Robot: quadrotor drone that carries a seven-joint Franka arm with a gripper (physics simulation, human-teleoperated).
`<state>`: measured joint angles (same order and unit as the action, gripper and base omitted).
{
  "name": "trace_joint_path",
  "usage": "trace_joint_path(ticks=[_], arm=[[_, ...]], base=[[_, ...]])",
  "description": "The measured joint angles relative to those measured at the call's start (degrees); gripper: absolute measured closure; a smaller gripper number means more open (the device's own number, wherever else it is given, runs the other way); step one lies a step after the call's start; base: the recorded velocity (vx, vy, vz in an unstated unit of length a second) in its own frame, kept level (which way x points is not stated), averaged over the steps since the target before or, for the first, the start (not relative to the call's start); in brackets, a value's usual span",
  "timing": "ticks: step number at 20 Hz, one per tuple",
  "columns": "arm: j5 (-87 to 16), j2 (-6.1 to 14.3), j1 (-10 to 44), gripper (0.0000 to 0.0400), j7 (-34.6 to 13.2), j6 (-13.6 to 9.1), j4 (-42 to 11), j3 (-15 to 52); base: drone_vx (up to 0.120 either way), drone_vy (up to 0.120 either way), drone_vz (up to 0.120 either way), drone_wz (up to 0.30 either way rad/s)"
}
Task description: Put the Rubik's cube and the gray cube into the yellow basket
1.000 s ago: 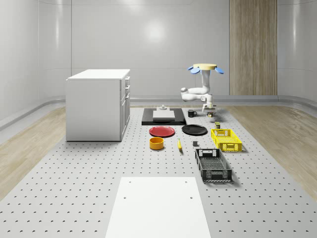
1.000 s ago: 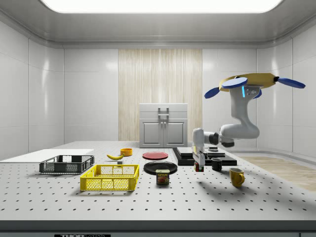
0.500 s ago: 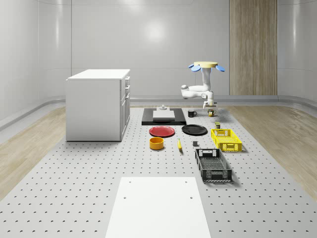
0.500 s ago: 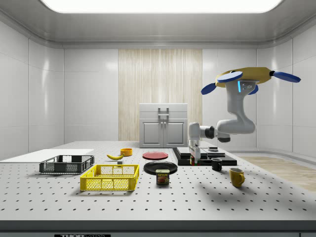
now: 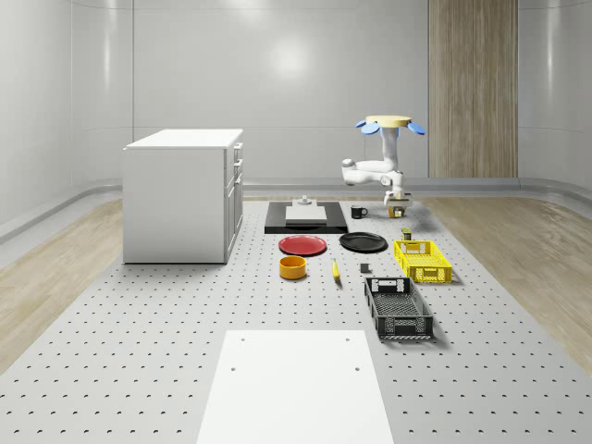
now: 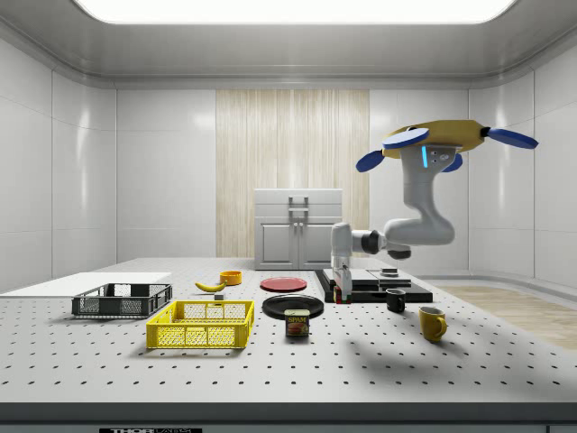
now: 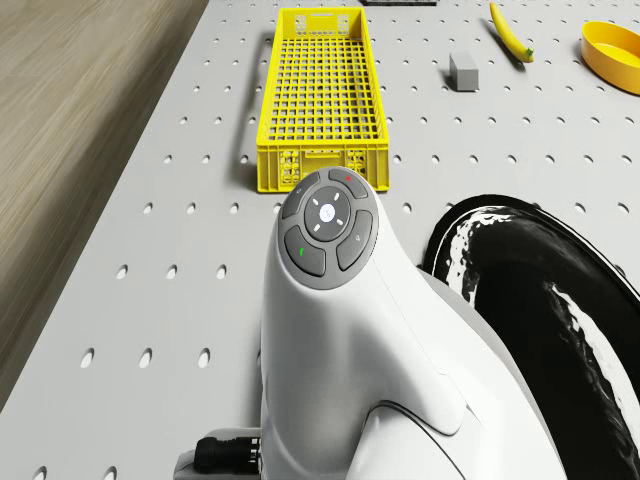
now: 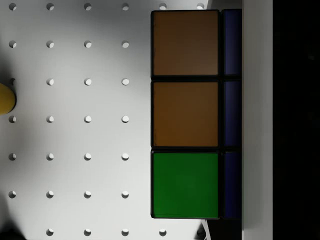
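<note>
Readable writing: the small can (image 6: 297,323) on the surface (image 6: 379,361) carries a label that looks like "SPAM"; it stands just beside the yellow basket (image 6: 200,325), on the side view's right.

My pincer (image 6: 338,293) hangs low off the arm, above the surface near the black plate (image 6: 292,306) and the black tray (image 6: 365,287). The wrist view shows the Rubik's cube (image 8: 186,114) right at the pincer: two orange tiles, one green, and a strip of blue tiles along its edge. In the side view a small dark and reddish block sits at the fingertips. Hold appears firm, but I cannot tell for certain how far the fingers are parted.

My drone body (image 6: 444,142) hovers over the far right part of the surface as the whole-scene view (image 5: 389,124) shows it, beyond the yellow basket (image 5: 422,260).

Containers: yellow basket (image 7: 317,98) holds nothing that I can see. The black basket (image 5: 398,306) lies next to it, nearer the camera in the whole-scene view; contents not discernible. Orange bowl (image 5: 293,267) stands near the red plate (image 5: 302,245).

The gray cube (image 7: 464,71) rests on the surface between the yellow basket and the banana (image 7: 510,33), apart from both.
</note>
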<state>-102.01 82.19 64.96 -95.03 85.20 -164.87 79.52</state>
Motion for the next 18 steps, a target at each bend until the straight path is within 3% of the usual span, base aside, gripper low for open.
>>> trace_joint_path(ticks=[18], arm=[[1.02,2.42,0.47,0.0075,-0.4,2.25,0.1,0.41]], base=[[0.12,0.0,0.0,0.0]])
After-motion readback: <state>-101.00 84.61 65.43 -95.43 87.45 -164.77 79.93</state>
